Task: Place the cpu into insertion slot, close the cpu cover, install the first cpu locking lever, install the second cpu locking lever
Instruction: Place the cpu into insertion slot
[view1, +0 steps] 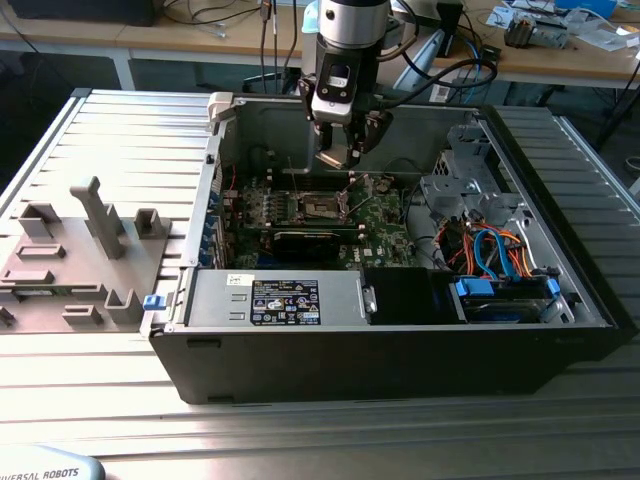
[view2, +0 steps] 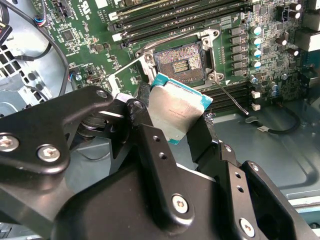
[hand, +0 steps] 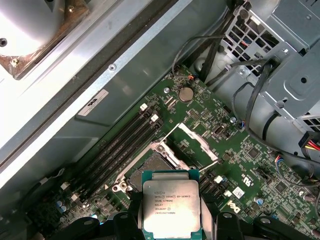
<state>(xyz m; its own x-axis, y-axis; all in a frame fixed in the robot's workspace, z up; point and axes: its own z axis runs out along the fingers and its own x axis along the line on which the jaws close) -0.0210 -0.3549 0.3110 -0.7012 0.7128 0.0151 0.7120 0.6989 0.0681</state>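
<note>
One cpu (view2: 176, 112) pinched edgewise in the one gripper (view1: 345, 152), upper centre of the exterior view, hovering over one insertion slot (view2: 181, 62), apart from it. One cpu cover (hand: 200, 143) tilted up beside that slot. One green board (view1: 385, 225) beneath.

The cpu (hand: 171, 207) had a smooth silvery-grey metal top with a soft satin sheen, set on a teal-green rim. The gripper (view2: 172, 125) clamped on it was matt black, studded with bright metal screws. The insertion slot (view2: 179, 62) was dark with a fine glinting pin field, framed in shiny bare metal. The cpu cover (hand: 200, 145) was thin bright sheet metal. The circuit board (hand: 250, 165) wore glossy green lacquer. The case (view1: 420, 125) was dull grey sheet metal inside and matt black outside, on a ribbed pale metal table (view1: 130, 130).
</note>
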